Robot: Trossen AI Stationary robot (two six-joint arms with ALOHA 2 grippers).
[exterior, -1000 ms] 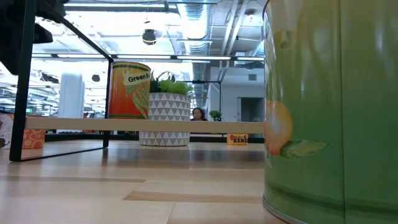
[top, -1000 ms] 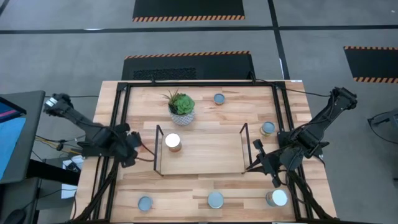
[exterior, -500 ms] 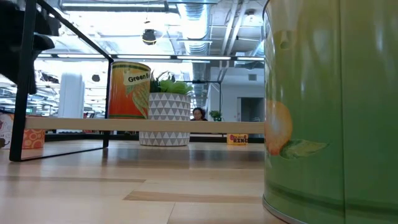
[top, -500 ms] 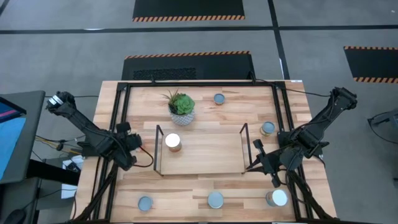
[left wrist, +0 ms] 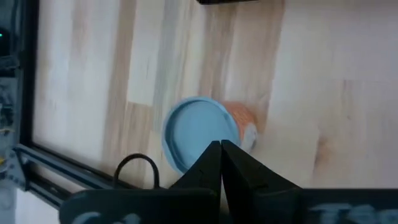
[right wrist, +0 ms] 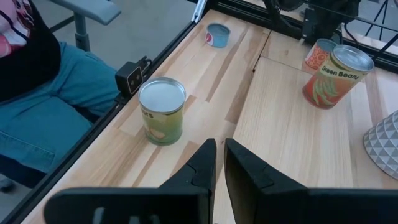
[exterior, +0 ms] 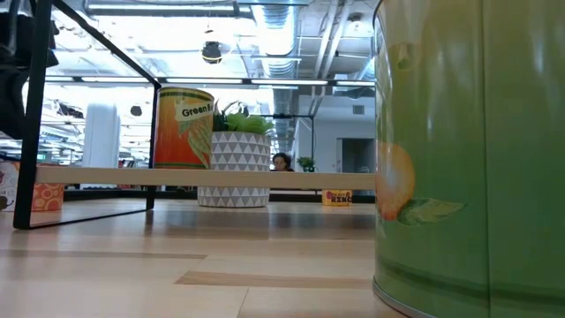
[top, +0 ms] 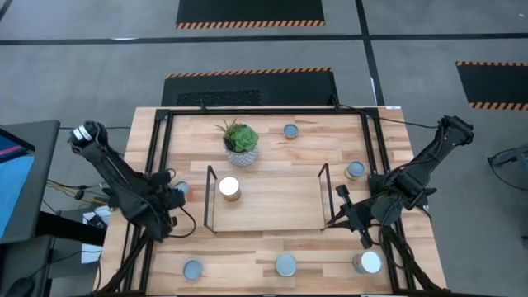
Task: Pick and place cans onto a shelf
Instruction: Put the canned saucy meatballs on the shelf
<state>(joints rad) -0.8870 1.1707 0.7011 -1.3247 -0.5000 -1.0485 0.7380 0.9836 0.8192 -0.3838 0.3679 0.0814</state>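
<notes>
One can stands on the shelf, at its left end; you find its "Green Beans" label in the right wrist view and, partly, on its orange side in the low view. Your left gripper is closed with nothing in it, poised over a blue-topped, orange-sided can on the counter, just outside the shelf's left wire upright. The high view mostly hides that can under the arm. Your right gripper hangs off the shelf's right end, its fingers a narrow gap apart and holding nothing. Ahead of it stand a pale-topped green can and a blue-topped can near the counter's front edge, where a person's jeans show. A potted succulent sits behind the shelf. In the low view, a green can close to the camera blocks the whole right side
</notes>
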